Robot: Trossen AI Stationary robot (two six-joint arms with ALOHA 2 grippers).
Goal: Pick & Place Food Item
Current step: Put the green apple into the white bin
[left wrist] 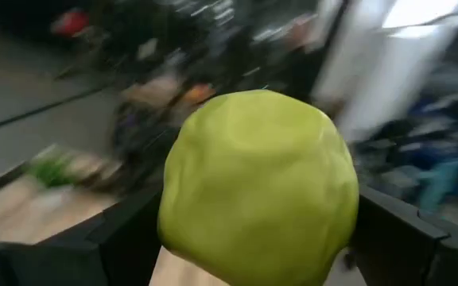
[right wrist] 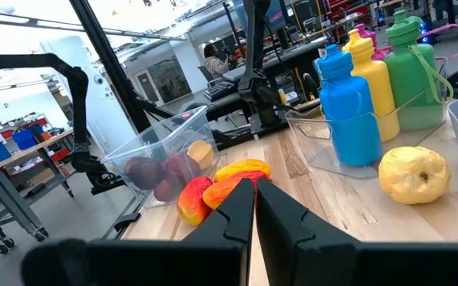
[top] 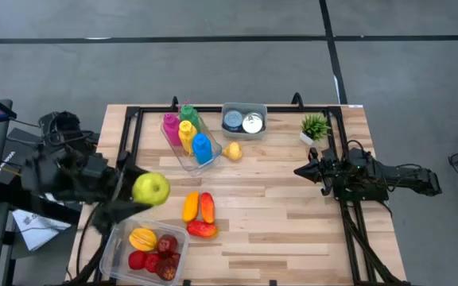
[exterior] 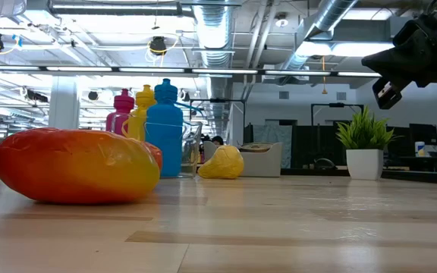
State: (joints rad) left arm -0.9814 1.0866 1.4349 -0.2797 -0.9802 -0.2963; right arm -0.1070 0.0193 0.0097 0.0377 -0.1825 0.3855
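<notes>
A green apple [top: 151,188] hangs above the table's left part, just beyond the clear bin [top: 118,238] of red and yellow fruit. My left gripper [top: 133,193] reaches in level from the left and is shut on the apple, which fills the left wrist view [left wrist: 257,187]. My right gripper [top: 299,171] waits shut at the table's right, pointing level toward the left; its fingers [right wrist: 254,199] have nothing between them. My left gripper pinches the green apple by its two opposite sides [left wrist: 173,226] between its two fingers [left wrist: 122,238]. The fingers come in level from the table's left. The apple is lifted clear of the table and the bin.
Three orange and red fruits [top: 199,210] lie mid-table by the bin. A clear tray with several coloured bottles [top: 188,135], a yellow fruit [top: 231,151], a grey bin of cans [top: 243,121] and a small potted plant [top: 315,127] stand along the far side.
</notes>
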